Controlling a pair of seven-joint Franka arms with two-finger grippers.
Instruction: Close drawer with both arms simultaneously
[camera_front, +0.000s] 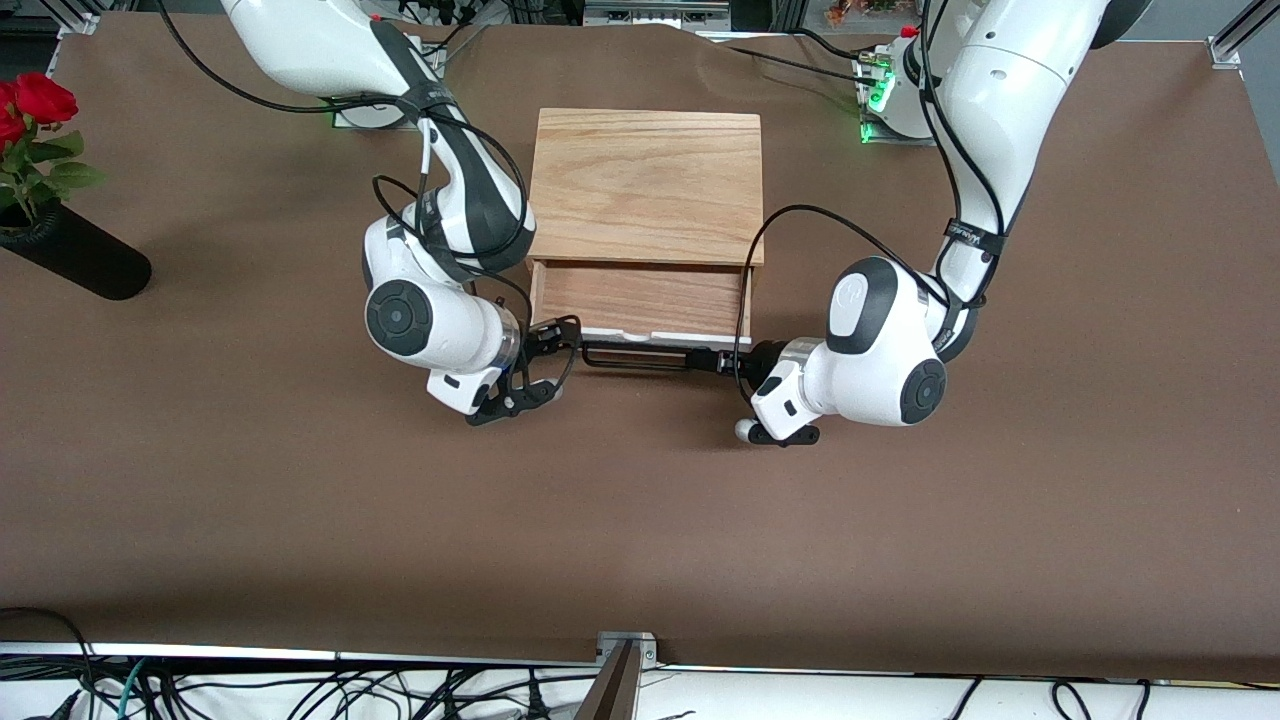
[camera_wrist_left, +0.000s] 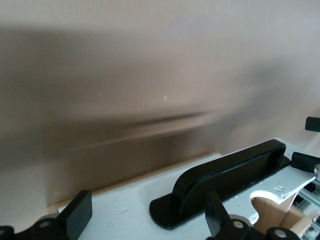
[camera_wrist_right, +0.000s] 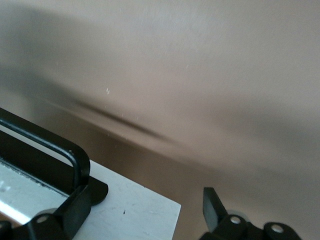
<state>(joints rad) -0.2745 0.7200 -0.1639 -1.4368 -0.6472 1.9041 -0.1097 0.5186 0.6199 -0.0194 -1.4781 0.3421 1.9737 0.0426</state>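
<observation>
Front view
- Box (camera_front: 645, 185): a light oak box is seen in the middle of the worktop (camera_front: 300, 520), closer to the robots' edge than to the camera's edge.
- Drawer (camera_front: 642, 298): it is seen partly drawn out of the box toward the camera's edge, with its bare wood floor showing.
- Handle (camera_front: 640, 357): a thin black bar is carried on the white front panel.
- Right hand (camera_front: 560, 342): it is held at the handle end toward the right arm's end of the worktop.
- Left hand (camera_front: 722, 361): it is held at the other handle end.
- Roses (camera_front: 35, 120): they are stood in a dark vase at the edge of the right arm's end.

Left wrist view
- Left hand (camera_wrist_left: 145, 220): the fingers (camera_wrist_left: 75, 217) are spread apart, with nothing clamped. The foot of the handle (camera_wrist_left: 225, 175) lies between them, on the panel (camera_wrist_left: 115, 215).

Right wrist view
- Right hand (camera_wrist_right: 130, 226): the fingers (camera_wrist_right: 212, 205) are apart and nothing is gripped. The corner of the panel (camera_wrist_right: 135, 210) lies between them, and the handle (camera_wrist_right: 45, 150) ends beside one finger.

Handling (judged)
- Weight: the drawer is taken to be light and stiff, and an easy slide is expected.
- Hold: no grasp is thought needed. The panel is best pressed flat at both ends.
- Risk: an uneven push could skew and jam the drawer, or the box could be shoved along the worktop.
</observation>
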